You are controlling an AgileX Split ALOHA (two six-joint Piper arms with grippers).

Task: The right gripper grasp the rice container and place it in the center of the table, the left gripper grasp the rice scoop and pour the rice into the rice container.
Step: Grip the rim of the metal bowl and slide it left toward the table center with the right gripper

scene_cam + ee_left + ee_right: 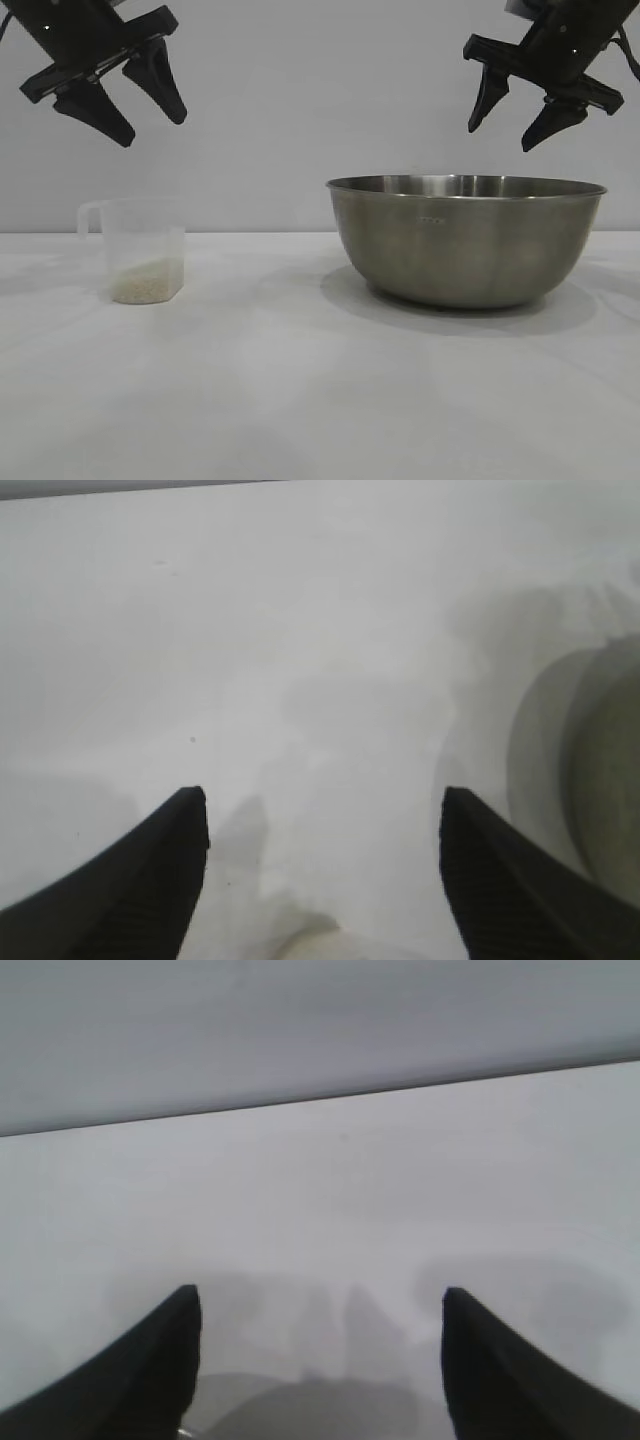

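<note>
The left gripper (150, 125) hangs wide above the scoop (145, 250); the right gripper (505, 135), wide too, hangs over the bowl (465, 240).

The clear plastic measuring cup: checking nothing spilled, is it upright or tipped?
Upright. The clear plastic measuring cup stands on its base on the white table, off-white rice settled level at its bottom.

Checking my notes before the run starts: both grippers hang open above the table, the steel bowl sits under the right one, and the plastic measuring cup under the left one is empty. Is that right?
Not quite: the measuring cup is not empty. The exterior view shows a shallow layer of rice in its bottom. The rest holds: the left gripper and right gripper hang open above the table, with the steel bowl under the right one.
</note>
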